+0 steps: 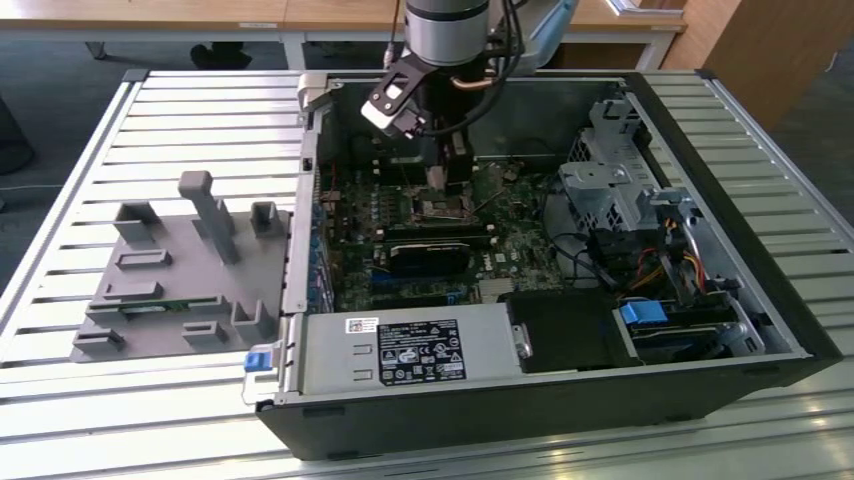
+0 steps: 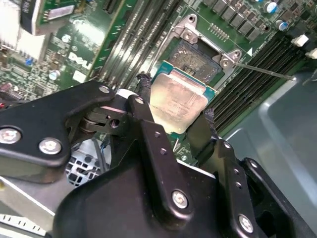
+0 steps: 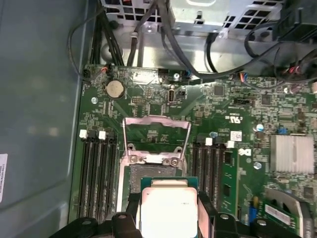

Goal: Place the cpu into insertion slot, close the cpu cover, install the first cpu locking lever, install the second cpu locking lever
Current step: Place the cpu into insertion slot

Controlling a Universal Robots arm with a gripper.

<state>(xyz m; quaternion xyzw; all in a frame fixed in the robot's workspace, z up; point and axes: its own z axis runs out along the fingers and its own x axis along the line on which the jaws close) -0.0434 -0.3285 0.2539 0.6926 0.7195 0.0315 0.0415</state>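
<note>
Pincer (image 2: 176,98) clasping cpu (image 2: 179,106), beside open insertion slot (image 2: 198,60)

The cpu (image 2: 178,99) near insertion slot (image 2: 200,57)

My arm (image 1: 447,25) hangs vertical; my gripper (image 2: 176,99) points down, both fingers (image 2: 153,136) clamped on opposite edges of the cpu (image 2: 178,96).
</note>
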